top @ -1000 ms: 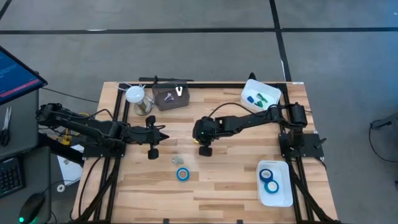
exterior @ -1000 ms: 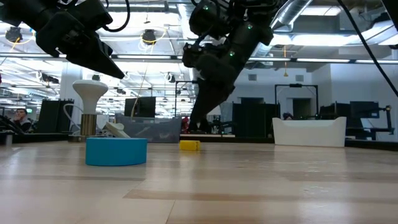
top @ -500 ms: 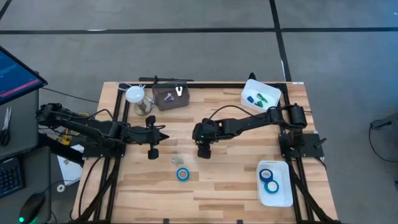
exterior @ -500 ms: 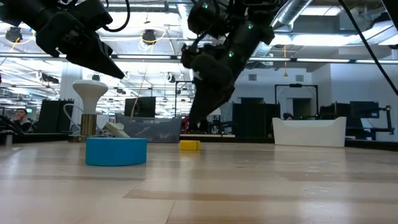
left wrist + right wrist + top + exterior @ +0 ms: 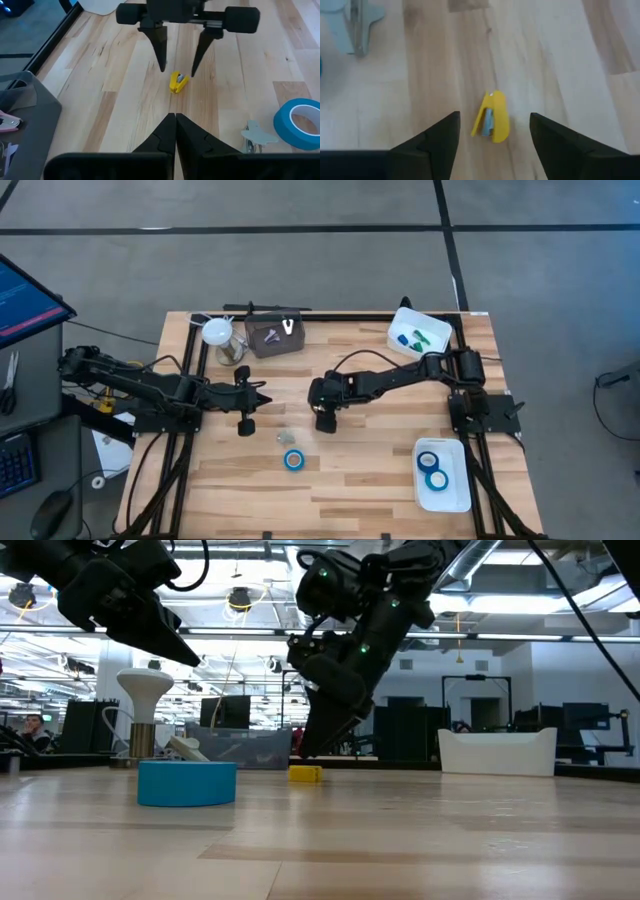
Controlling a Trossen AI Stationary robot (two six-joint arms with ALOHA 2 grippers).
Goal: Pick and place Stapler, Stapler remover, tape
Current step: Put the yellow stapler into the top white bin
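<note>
At the left of the tabletop (image 5: 380,490) the left hand (image 5: 262,396) waits clenched on nothing, hanging above the boards and aimed toward the middle. Just right of it and nearer the front edge lie a small pale stapler remover (image 5: 285,437) and one roll of blue tape (image 5: 293,460), apart from each other. At the centre the right hand (image 5: 176,60) is spread wide and empty, pointing down with one finger to each side of a small yellow stapler (image 5: 492,121), which lies flat on the wood; the tips look close above it but not touching, though the views do not settle how close. The stapler looks light, rigid and smooth-sided, so it may skid or twist if pinched off-centre; the best hold is across its narrow width, about mid-length, with the fingers brought low. Farther right, a white bin (image 5: 441,333) at the back holds small green and blue items, and a white tray (image 5: 443,498) at the front holds two more tape rolls (image 5: 432,469).
</note>
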